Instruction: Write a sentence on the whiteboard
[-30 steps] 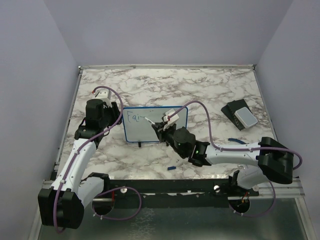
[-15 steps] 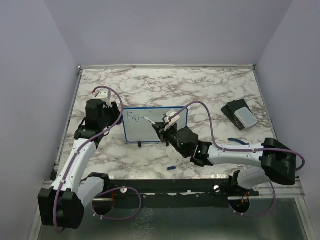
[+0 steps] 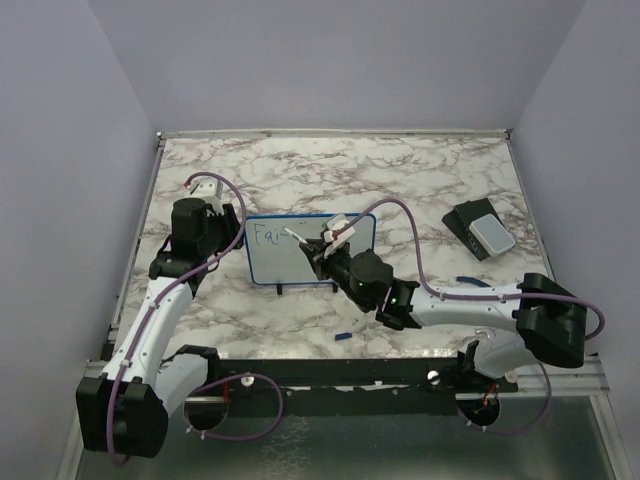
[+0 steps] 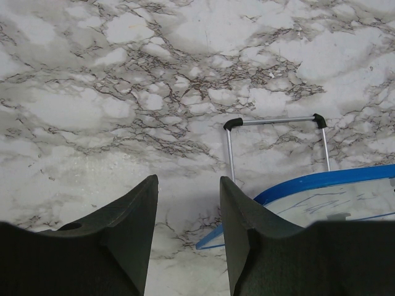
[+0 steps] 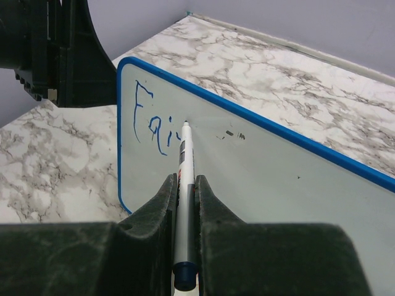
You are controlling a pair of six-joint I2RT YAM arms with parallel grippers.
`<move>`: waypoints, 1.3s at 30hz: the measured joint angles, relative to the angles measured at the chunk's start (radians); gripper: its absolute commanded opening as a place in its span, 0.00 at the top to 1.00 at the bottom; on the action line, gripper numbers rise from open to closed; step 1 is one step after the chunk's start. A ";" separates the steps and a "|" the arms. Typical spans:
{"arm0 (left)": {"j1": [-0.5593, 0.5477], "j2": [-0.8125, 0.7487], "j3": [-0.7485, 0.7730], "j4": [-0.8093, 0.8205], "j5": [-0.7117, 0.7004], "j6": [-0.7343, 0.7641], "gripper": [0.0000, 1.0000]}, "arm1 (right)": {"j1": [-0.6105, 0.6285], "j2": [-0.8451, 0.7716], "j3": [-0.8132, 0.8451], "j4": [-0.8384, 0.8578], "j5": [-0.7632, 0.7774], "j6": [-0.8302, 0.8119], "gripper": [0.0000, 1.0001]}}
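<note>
The whiteboard [image 3: 290,265] stands tilted on the marble table, blue-framed, and also shows in the right wrist view [image 5: 278,179] and the left wrist view [image 4: 345,198]. The sentence [image 5: 150,122] reads only "Fai" in blue ink at the board's upper left [image 3: 265,236]. My right gripper [image 5: 185,179] is shut on a white marker [image 5: 185,148] with its tip on the board just right of the "i"; the gripper sits in front of the board [image 3: 322,250]. My left gripper [image 4: 188,182] is open and empty behind the board's left edge [image 3: 228,222].
The board's wire stand [image 4: 274,121] rests on the table behind it. A dark block with a pale grey pad [image 3: 480,231] lies at the right. A small blue cap [image 3: 342,336] lies near the front edge, and a blue stick [image 3: 472,282] by the right arm.
The marker tip has shifted slightly up and left on the board, and the ink after "Fa" now reads as an "i". The left arm has not moved.
</note>
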 measured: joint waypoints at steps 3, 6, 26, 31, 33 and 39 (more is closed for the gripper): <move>0.000 0.000 0.000 0.000 0.000 0.000 0.53 | 0.000 0.012 0.004 0.000 0.000 -0.001 0.99; 0.000 0.000 0.000 0.000 0.000 0.000 0.53 | 0.000 0.018 0.008 -0.001 0.002 -0.001 0.99; 0.000 -0.003 -0.001 0.000 0.000 0.000 0.53 | 0.000 0.023 -0.002 -0.024 0.012 0.063 0.99; 0.000 -0.003 -0.001 0.000 0.000 0.000 0.53 | 0.000 0.023 -0.008 -0.038 0.011 0.077 0.99; 0.000 -0.003 -0.001 0.000 0.000 0.000 0.53 | 0.000 0.023 -0.013 -0.040 0.010 0.082 0.99; 0.000 -0.003 -0.001 0.000 0.000 0.000 0.53 | 0.000 0.023 -0.019 -0.055 0.006 0.093 0.99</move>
